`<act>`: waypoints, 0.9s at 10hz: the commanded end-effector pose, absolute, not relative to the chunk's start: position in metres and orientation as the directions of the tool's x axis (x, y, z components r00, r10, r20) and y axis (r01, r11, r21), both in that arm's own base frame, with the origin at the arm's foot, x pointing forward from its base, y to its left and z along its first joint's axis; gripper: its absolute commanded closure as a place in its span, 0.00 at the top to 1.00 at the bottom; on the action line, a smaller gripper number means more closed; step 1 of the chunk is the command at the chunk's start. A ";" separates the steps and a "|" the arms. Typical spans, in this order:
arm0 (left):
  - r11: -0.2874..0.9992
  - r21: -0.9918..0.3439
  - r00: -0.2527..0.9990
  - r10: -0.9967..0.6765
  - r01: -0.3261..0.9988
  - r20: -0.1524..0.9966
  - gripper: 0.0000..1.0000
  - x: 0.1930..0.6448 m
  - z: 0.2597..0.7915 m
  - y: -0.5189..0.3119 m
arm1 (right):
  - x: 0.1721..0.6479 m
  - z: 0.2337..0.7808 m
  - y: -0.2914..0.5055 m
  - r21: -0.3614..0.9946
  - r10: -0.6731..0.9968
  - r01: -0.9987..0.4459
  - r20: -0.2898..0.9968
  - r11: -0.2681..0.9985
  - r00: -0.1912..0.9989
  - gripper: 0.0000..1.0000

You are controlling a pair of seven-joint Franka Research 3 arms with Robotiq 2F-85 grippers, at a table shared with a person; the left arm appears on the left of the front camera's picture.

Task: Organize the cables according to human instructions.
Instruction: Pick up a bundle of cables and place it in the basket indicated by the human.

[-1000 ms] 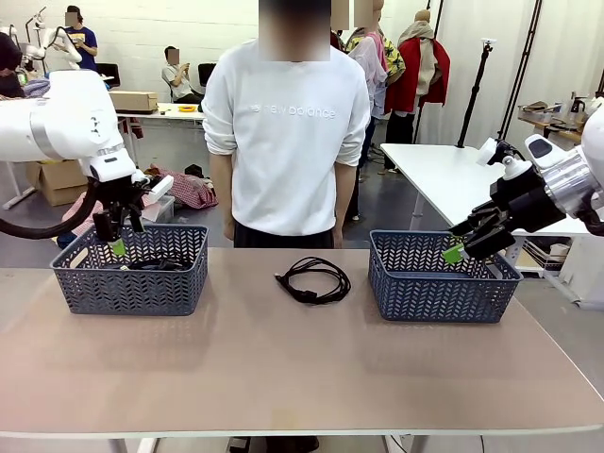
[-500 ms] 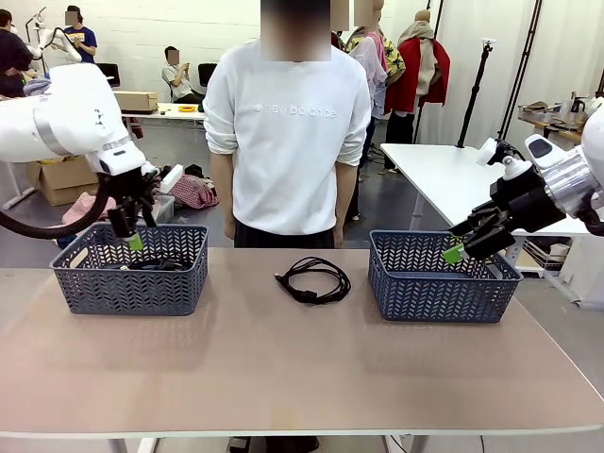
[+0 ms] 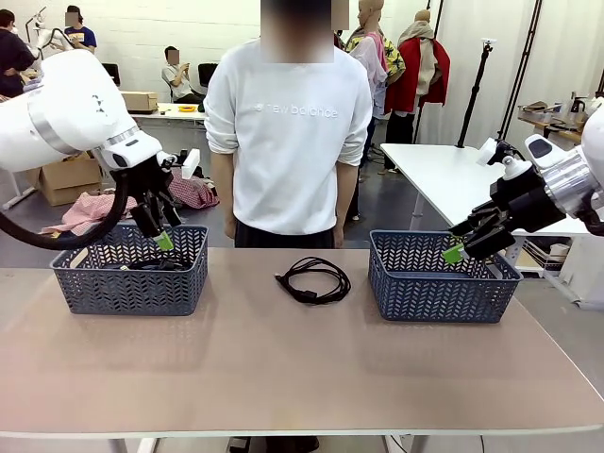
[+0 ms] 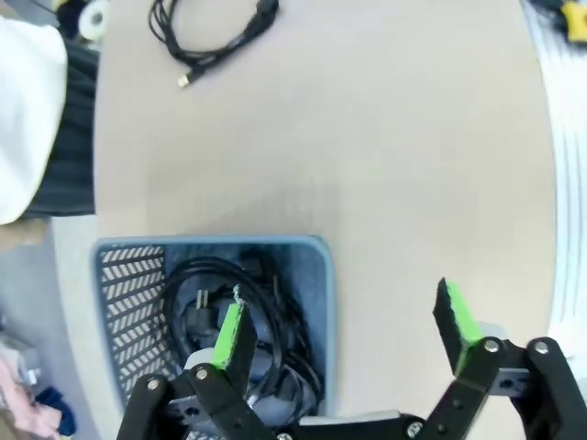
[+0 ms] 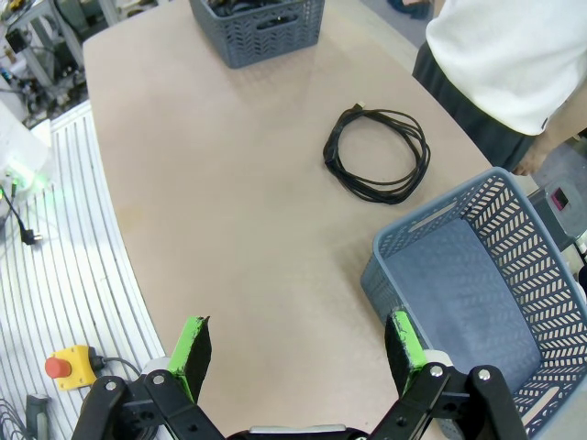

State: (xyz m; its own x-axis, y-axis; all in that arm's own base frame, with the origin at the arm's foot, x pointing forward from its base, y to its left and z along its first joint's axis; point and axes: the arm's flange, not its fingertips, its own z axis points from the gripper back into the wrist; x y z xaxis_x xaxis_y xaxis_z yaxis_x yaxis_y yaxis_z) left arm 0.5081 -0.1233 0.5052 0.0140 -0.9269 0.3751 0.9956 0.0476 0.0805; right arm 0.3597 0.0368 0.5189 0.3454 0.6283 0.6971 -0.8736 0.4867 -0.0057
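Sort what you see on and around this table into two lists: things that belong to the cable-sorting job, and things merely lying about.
Part of the job:
- coiled cable on the table
- cables in the left basket
- left basket
- right basket

Lying about:
- cardboard boxes
- yellow stop button with a red knob

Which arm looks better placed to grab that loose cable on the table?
Probably the left. Its open hand hangs over the left basket, nearing the cable. The right hand, also open, hangs above the right basket.
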 end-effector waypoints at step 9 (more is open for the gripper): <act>0.095 0.201 -0.004 -0.897 0.975 0.441 1.00 0.456 0.495 -0.172 | 0.362 0.518 0.037 -0.007 0.615 -0.884 0.721 0.467 0.319 1.00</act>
State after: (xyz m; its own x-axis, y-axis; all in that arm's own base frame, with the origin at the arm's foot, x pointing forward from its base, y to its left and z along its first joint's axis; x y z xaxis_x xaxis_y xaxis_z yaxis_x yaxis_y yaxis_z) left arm 0.4548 -0.1754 0.4925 -0.0063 -0.8979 0.4402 0.9741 0.0940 0.2058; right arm 0.3597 0.0368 0.5189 0.3454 0.6283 0.6971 -0.8736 0.4866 -0.0057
